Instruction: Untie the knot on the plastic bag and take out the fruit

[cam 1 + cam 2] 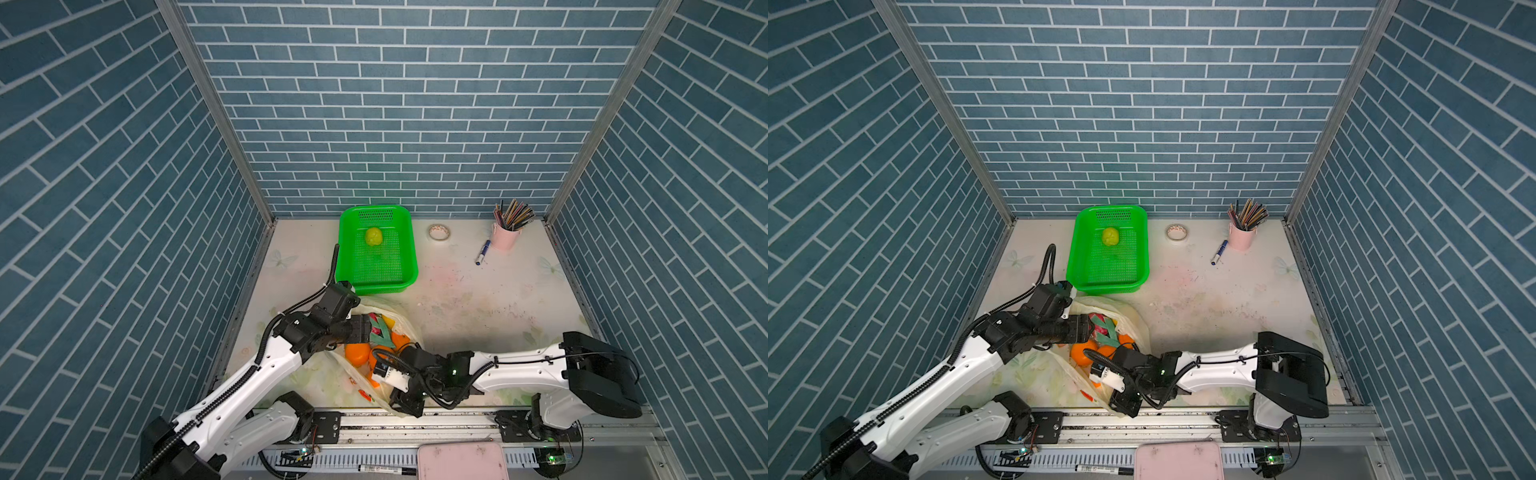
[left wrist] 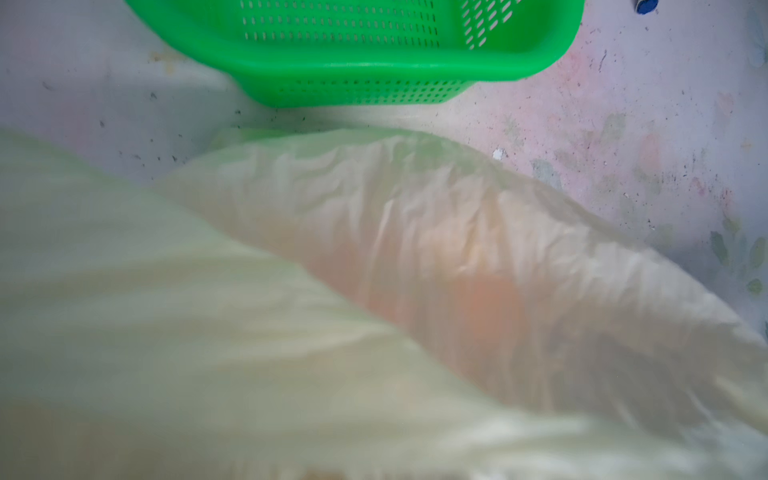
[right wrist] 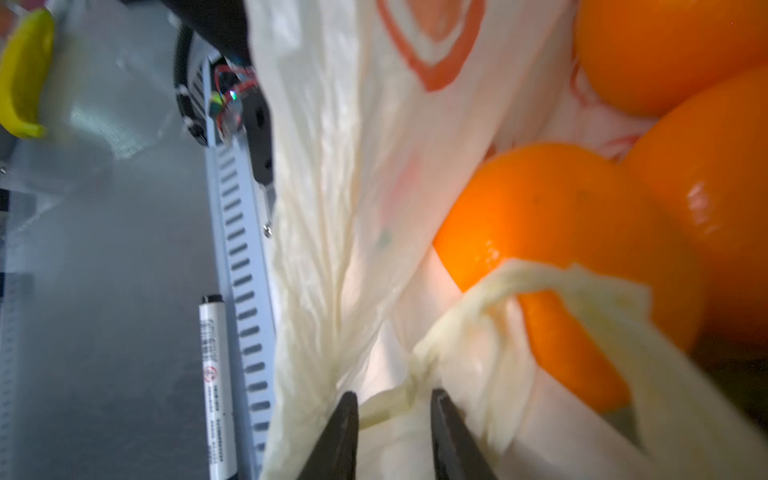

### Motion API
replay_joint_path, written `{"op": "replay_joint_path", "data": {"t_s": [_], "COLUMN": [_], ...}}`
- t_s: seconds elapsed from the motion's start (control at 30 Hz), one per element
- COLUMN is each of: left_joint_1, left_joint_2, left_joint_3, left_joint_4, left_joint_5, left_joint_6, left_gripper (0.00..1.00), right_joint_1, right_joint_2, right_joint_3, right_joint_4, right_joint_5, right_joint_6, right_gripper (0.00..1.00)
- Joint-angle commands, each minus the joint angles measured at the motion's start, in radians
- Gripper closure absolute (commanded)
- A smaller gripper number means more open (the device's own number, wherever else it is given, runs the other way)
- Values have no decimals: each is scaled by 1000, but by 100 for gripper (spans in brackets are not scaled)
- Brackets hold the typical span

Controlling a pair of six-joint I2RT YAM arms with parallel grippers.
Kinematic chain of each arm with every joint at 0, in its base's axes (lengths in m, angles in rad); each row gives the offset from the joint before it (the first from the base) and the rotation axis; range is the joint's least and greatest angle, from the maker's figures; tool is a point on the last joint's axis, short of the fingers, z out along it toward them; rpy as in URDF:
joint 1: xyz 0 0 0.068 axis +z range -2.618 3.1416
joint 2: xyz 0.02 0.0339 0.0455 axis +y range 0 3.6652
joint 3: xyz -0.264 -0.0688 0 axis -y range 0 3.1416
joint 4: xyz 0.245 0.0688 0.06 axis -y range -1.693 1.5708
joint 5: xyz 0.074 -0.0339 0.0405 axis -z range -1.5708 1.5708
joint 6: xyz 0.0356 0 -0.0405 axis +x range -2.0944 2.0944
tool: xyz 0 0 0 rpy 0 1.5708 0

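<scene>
Right tool (image 3: 394, 434), jaws narrowly parted astride a twisted strip of the knot (image 3: 469, 320), and left tool (image 1: 369, 328), its jaws open, work the gaping plastic bag (image 2: 415, 208) on the worktop (image 2: 623, 104); seemingly early: one green fruit (image 1: 373, 237) lies in the green basket (image 1: 376, 287), oranges (image 3: 552, 224) remain bagged.

Bright, even light in your top views, edges bowed; left wrist view shows the thin pale-yellow plastic bag (image 2: 249, 332) blurred.

The worktop (image 1: 478, 307) bears a green basket (image 1: 378, 266) at eleven o'clock, tape roll (image 1: 439, 232) at twelve, pen (image 1: 482, 252) and pink cup (image 1: 504, 239) at one, plastic bag (image 1: 405, 322) at seven.
</scene>
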Motion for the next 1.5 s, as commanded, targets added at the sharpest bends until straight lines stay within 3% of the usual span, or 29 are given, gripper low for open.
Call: {"op": "replay_joint_path", "data": {"t_s": [0.0,0.2,0.37,0.73,0.93,1.13,1.3,1.47], "left_joint_1": [5,5,5,5,5,7,7,7], "left_joint_2": [-27,-38,-36,-55,-72,-88,-85,-52], "left_joint_3": [-41,-64,-74,-62,-59,-51,-83,-86], "left_joint_4": [39,54,73,85,84,117,249,303], "left_joint_5": [20,17,21,17,-21,-31,31,39], "left_joint_6": [-56,-56,-50,-51,-58,-83,-142,-144], "left_gripper": [21,21,21,21,21,21,21,21], "right_joint_1": [6,9,9,9,-47,-86,-103,-152], "right_joint_2": [36,-18,-131,-262,-187,-84,13,94], "right_joint_3": [2,30,53,178,271,295,316,355], "right_joint_4": [-10,-50,-95,-112,-104,-52,-45,-105], "right_joint_5": [62,122,166,210,371,405,431,516], "right_joint_6": [37,38,21,14,109,135,163,245], "right_gripper": [70,63,44,40,40,42,42,40]}}
